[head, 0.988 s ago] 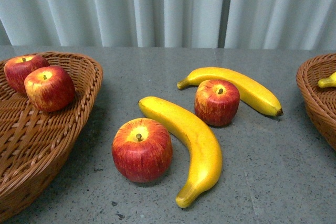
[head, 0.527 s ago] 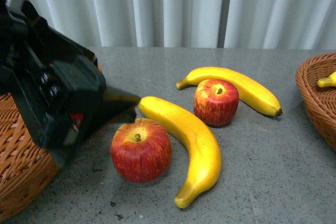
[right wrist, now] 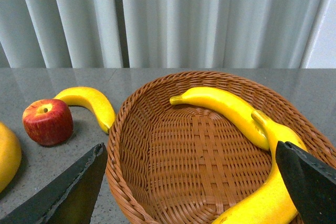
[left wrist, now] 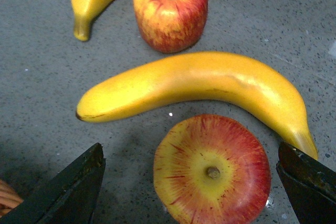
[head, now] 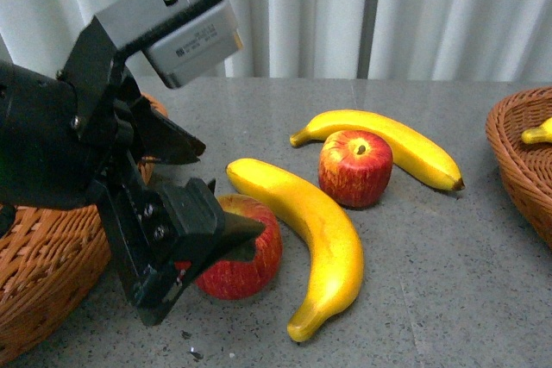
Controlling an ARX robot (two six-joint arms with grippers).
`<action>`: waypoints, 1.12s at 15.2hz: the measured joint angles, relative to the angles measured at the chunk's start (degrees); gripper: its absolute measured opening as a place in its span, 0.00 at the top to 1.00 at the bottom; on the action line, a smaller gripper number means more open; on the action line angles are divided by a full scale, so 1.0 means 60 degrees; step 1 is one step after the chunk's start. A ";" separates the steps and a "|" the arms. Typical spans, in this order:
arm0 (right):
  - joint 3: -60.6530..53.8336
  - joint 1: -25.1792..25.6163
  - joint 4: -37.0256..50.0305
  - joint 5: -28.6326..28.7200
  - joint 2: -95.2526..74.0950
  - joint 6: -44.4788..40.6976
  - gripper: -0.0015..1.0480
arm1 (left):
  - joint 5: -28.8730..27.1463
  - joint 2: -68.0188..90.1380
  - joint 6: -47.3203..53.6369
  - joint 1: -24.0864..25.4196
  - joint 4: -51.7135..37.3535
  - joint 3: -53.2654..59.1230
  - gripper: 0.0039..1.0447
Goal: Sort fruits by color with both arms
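While the left gripper (head: 231, 191) hangs spread wide astride the near red apple (left wrist: 212, 171) (clear of both fingers (left wrist: 68, 192)) on the grey table (head: 448, 282) beside a banana (head: 319, 230), the right gripper (right wrist: 190, 148), likewise parted, faces a wicker basket (right wrist: 210, 75) holding two bananas (right wrist: 226, 106).

**Layout of the table.** The left basket (head: 43, 273) sits at the left edge of the table (head: 448, 282). The right basket (head: 517, 157) sits at the right edge, with two bananas (right wrist: 227, 106) lying in it. Between the baskets, the near apple (head: 250, 256) lies just left of the near banana (head: 323, 230). The far apple (head: 355, 168) stands behind that banana, and the far banana (head: 405, 144) lies just behind the far apple. The left gripper (head: 230, 190) hangs over the near apple, one finger on either side.
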State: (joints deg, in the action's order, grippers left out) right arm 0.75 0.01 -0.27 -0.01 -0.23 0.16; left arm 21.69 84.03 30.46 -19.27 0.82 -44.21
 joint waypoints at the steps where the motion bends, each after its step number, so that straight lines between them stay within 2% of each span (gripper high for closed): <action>1: 0.0000 0.0000 -0.0004 0.0000 -0.0004 0.0000 0.06 | -0.0011 0.0189 0.0055 -0.0087 -0.0036 0.0000 0.06; 7: 0.0000 0.0000 0.0000 0.0000 -0.0004 0.0000 0.06 | 0.0029 0.0987 0.0510 -0.0288 -0.0280 0.0000 0.06; 8: 0.0000 0.0000 0.0000 0.0000 -0.0004 0.0000 0.06 | 0.0022 0.1082 0.0532 -0.0262 -0.0382 0.0000 0.12; 10: 0.0000 0.0000 0.0000 0.0000 -0.0004 0.0000 0.06 | 0.0044 0.1184 0.0528 -0.0222 -0.0441 0.0000 0.29; 12: 0.0000 0.0000 0.0000 0.0004 -0.0004 -0.0004 0.06 | 0.0018 0.1242 0.0503 -0.0215 -0.0652 0.0000 0.34; 15: 0.0000 0.0000 0.0000 0.0000 0.0000 0.0000 0.06 | -0.0681 0.0903 0.0025 -0.0098 -0.1526 0.0000 0.35; 17: 0.0000 0.0000 0.0000 0.0000 -0.0004 0.0000 0.06 | -0.2175 -0.0594 -0.1315 0.0535 -0.2874 -0.0040 0.35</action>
State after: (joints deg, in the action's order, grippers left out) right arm 0.75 0.01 -0.27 -0.01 -0.25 0.16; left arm 8.64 80.47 22.57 -16.05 -16.43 -44.45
